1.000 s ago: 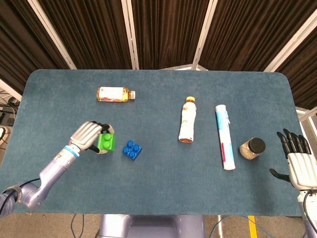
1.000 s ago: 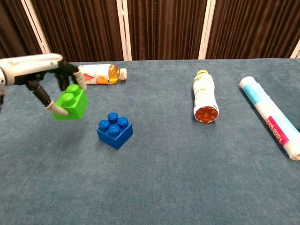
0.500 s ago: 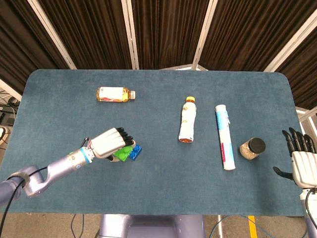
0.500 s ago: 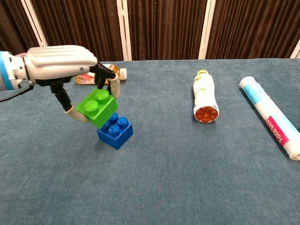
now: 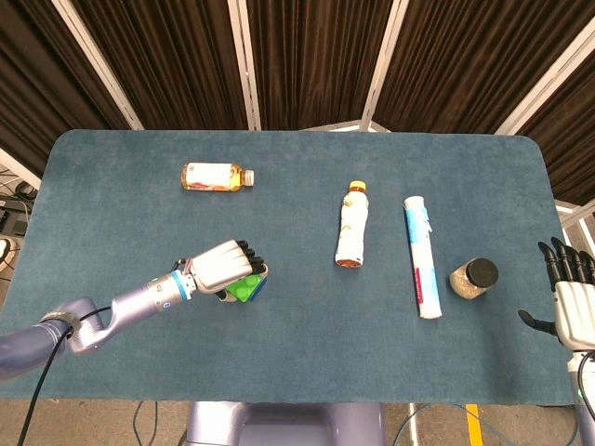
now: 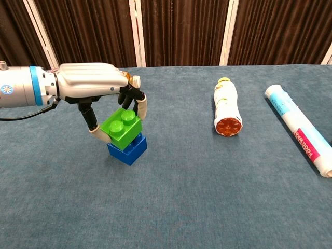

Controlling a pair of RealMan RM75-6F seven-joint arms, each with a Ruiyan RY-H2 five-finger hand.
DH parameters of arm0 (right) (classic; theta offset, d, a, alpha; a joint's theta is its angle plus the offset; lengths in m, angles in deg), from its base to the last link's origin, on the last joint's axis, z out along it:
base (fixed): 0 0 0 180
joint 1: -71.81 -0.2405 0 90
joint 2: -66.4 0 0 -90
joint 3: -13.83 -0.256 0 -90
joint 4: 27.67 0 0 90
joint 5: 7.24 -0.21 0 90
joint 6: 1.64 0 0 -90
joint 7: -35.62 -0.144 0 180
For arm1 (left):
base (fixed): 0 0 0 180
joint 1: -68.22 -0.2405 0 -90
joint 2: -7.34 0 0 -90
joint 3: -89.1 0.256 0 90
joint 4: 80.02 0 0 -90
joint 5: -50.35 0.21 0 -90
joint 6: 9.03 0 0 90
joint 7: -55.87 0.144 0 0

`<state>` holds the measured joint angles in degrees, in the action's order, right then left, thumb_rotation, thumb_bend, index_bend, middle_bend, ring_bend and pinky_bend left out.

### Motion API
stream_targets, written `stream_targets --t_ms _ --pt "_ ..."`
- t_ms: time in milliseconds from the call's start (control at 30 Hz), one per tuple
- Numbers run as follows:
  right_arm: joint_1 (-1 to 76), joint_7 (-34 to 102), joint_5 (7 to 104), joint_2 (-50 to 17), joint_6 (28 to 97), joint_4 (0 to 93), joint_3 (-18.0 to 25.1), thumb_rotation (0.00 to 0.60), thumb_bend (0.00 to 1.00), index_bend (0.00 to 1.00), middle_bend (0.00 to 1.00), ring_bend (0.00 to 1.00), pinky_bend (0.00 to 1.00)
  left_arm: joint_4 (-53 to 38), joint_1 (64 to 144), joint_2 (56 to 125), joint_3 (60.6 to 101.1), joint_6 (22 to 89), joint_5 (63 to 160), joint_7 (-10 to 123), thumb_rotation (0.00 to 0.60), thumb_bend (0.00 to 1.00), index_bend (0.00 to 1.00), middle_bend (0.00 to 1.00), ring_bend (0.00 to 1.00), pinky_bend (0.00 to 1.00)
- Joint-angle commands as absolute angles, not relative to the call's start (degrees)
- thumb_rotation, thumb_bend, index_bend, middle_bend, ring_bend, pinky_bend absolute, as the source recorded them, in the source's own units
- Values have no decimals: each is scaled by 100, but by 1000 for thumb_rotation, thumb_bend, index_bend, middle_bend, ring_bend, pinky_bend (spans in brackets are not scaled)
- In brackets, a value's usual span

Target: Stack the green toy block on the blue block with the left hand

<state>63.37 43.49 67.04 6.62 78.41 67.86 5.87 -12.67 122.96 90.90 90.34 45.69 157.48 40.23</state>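
My left hand [image 6: 96, 85] grips the green toy block [image 6: 122, 128] between thumb and fingers, directly over the blue block [image 6: 128, 150]. The green block sits slightly tilted, its underside touching or nearly touching the blue block's top. From the head view, my left hand [image 5: 226, 267] covers most of both blocks; only a green patch [image 5: 245, 288] and a sliver of blue [image 5: 263, 273] show. My right hand [image 5: 571, 295] hovers at the table's right edge, fingers spread, holding nothing.
A juice bottle [image 5: 216, 176] lies at the back left. A white drink bottle [image 5: 350, 224] and a white tube [image 5: 421, 255] lie right of centre, with a small dark-lidded jar [image 5: 473, 277] beside them.
My left hand carried the green block rightward from beside the blue block to directly over it and lowered it. My right hand drifted slightly right.
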Motion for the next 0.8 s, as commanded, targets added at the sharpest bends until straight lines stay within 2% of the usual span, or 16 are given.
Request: stream_targets --t_ms 33,800 --pt "6331 4347 6678 662 7813 6772 579 600 0 0 0 0 0 -1351 12355 9157 9063 4505 15650 3926 600 48 636 517 485 413" --pt "6296 4407 6532 656 7669 6727 556 600 0 0 0 0 0 -1860 12548 9617 9215 4247 15092 3409 600 49 634 510 480 413"
